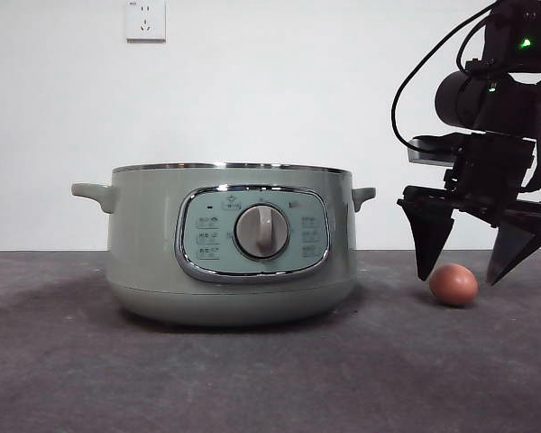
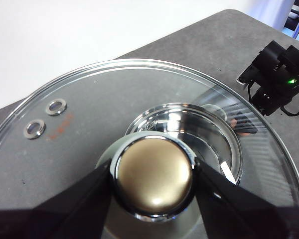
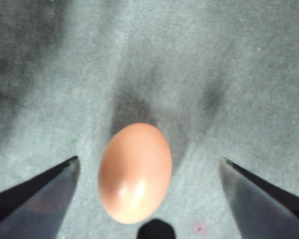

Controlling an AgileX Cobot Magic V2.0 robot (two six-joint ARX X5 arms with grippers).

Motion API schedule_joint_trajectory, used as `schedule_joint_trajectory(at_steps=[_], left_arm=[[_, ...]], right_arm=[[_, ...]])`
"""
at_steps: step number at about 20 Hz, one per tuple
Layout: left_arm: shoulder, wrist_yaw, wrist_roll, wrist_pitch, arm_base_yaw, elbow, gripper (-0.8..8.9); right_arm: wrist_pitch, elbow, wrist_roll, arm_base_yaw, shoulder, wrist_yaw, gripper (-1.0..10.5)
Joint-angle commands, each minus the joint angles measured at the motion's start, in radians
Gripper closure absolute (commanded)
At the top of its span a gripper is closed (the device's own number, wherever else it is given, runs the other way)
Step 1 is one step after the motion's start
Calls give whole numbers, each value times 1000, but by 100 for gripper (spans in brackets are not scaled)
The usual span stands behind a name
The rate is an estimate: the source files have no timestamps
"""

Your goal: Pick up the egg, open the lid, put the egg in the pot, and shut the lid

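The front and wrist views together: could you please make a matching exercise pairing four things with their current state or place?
Things:
1. egg
2. lid
3. pot
4. right gripper

States:
a. open, one jaw either side of the egg
b. held by its knob in the left gripper
c. lying on the table beside the pot
d. standing uncovered on the table

Pairs: 1-c; 2-b; 3-d; 4-a

A dark grey table (image 1: 252, 379) is spreading across the foreground; a white wall (image 1: 298, 90) is standing behind; what looks like a socket (image 1: 145, 20) is sitting high on it.
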Motion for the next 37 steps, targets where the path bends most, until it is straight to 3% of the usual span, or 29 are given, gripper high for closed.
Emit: schedule_joint_trajectory(at_steps=[1,5,13,21,28,32,37], left_arm=[[-16,7,-2,42,3,8,822],[-16,7,-2,43,3,8,822],[-16,7,3,43,3,8,822],[-16,8,3,44,3,8,822],[-16,7,6,44,3,8,822],[-24,8,6,39,18,8,822],[-47,8,6,26,30,8,822]], right_arm=[[-2,-2,8,2,19,1,642],[-3,-2,16,2,19,0,701],[-22,-3,31,2,19,-11,956],[5,9,31,2,-8,-11,958],[-71,143,34,7,-206,-21,958],[-127,315,34,89,-245,-64,958],[-83,431,34,286,-197,-63,958]])
